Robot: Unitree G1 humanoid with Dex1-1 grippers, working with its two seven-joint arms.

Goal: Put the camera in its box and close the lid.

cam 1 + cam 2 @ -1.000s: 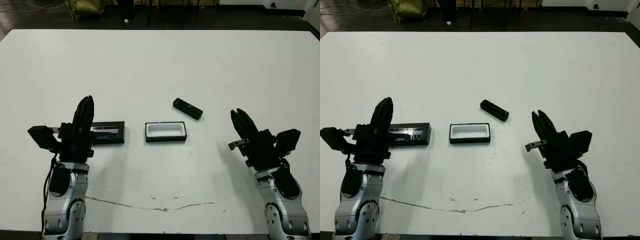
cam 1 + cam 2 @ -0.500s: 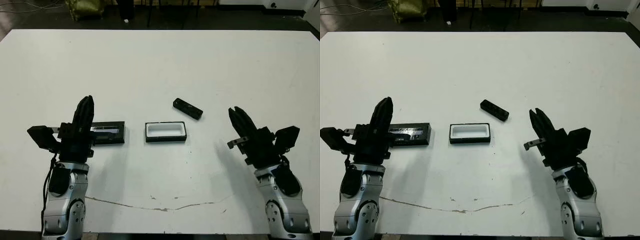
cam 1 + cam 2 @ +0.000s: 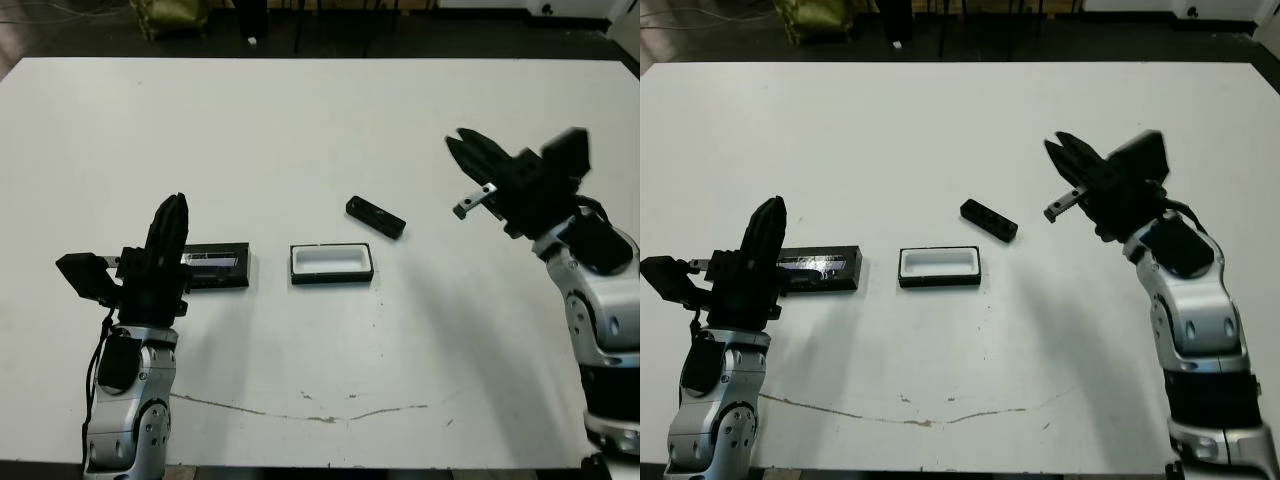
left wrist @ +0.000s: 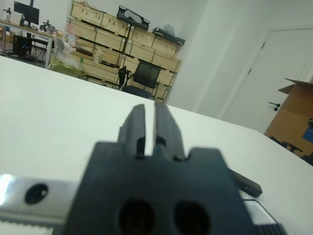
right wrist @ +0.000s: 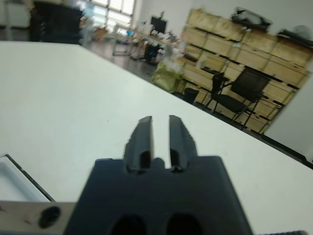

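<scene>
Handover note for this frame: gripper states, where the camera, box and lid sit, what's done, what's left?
Left gripper: empty, fingers nearly together, raised at the near end of the lid.
Right gripper: empty, fingers slightly parted, raised to the right of the camera, touching nothing.
Box: open at table centre, white lining showing, nothing inside.
Camera: flat on the table just beyond the box's right end, angled.
Lid: flat on the table left of the box.
Done: nothing.
Left: pick up the camera, place it in the box, fit the lid.
</scene>
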